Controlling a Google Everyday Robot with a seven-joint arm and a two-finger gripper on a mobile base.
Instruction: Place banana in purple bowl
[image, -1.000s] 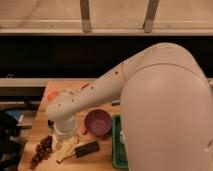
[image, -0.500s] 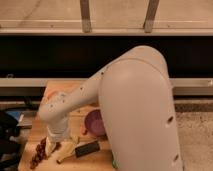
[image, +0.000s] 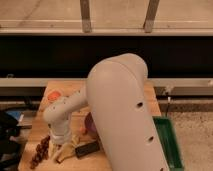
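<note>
The pale yellow banana (image: 65, 150) lies on the wooden table (image: 145, 97) near its front left, between a dark red grape bunch (image: 40, 150) and a black block (image: 86, 148). My gripper (image: 60, 142) hangs at the end of the white arm (image: 120, 110), straight down over the banana's left part and touching or nearly touching it. The purple bowl (image: 90, 125) stands just right of the gripper. The arm hides most of it, so only a sliver of its left side shows.
An orange-red bowl (image: 53, 94) stands at the table's back left. A green bin (image: 171, 142) sits beside the table's right edge. Dark objects (image: 9, 131) lie off the table's left side. The arm hides the table's middle.
The arm's bulk has swung left and toward the camera and now covers most of the purple bowl. The gripper has come down lower over the banana, shifting slightly.
</note>
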